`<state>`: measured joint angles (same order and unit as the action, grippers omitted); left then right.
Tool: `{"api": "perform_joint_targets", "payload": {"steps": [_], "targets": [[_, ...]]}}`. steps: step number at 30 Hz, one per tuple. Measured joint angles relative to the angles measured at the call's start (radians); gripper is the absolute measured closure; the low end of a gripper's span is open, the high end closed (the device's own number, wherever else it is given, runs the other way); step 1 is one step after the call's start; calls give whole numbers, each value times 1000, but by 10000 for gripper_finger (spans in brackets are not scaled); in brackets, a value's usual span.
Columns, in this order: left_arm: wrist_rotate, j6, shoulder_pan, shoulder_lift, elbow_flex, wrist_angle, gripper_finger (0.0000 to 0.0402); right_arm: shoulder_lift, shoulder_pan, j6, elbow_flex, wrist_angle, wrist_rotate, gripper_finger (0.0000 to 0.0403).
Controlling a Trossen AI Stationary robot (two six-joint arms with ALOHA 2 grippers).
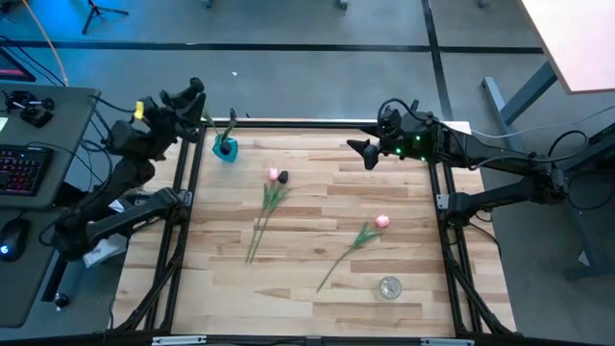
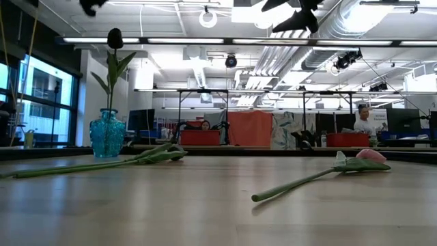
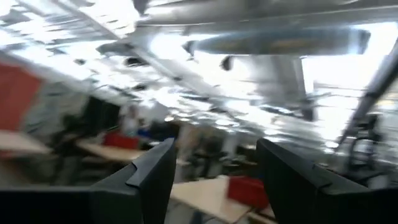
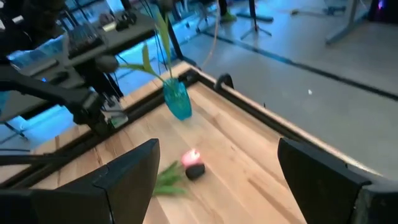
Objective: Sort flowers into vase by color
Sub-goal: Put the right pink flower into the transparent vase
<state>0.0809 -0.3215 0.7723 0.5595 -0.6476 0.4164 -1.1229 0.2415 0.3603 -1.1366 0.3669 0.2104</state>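
A blue glass vase [image 1: 226, 150] [image 2: 108, 137] [image 4: 178, 101] stands near the table's far left corner with one dark tulip [image 2: 115, 37] upright in it. A pink tulip [image 1: 274, 174] and a dark tulip [image 1: 283, 177] lie side by side mid-table, their heads [image 4: 193, 163] showing in the right wrist view. Another pink tulip [image 1: 381, 222] [image 2: 369, 155] lies toward the right. My left gripper [image 1: 197, 96] [image 3: 214, 177] is open, raised beside the far left corner. My right gripper [image 1: 364, 152] [image 4: 217, 180] is open, raised over the far right part of the table.
A small clear glass vessel [image 1: 389, 286] stands near the table's near edge, right of centre. A black frame rail [image 1: 307, 123] borders the wooden table. A desk with a keyboard [image 1: 21, 168] sits off to the left. Bare wood lies between the flowers.
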Motion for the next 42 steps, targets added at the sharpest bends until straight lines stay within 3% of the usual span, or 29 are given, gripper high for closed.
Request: {"api": "perform_joint_targets", "payload": {"steps": [8, 14, 18, 22, 28, 35, 42], "targets": [[-14, 165, -293, 198, -253, 9, 192, 0, 0, -25, 0, -89, -54, 82], [-13, 218, -515, 322, -329, 6, 192, -10, -12, 85, 0, 21, -272, 82], [-93, 256, -601, 351, -329, -5, 193, -42, -97, 264, 11, 170, -397, 82], [-175, 286, -648, 353, -329, 0, 193, -96, -266, 538, 57, 253, -418, 82], [-250, 357, -677, 339, -329, 2, 193, -228, -472, 971, 92, 275, -265, 82], [-259, 373, -669, 338, -329, -4, 193, -407, -504, 1335, 92, 350, -205, 82], [-261, 402, -668, 331, -329, -28, 193, -561, -505, 1404, 92, 346, -333, 82]]}}
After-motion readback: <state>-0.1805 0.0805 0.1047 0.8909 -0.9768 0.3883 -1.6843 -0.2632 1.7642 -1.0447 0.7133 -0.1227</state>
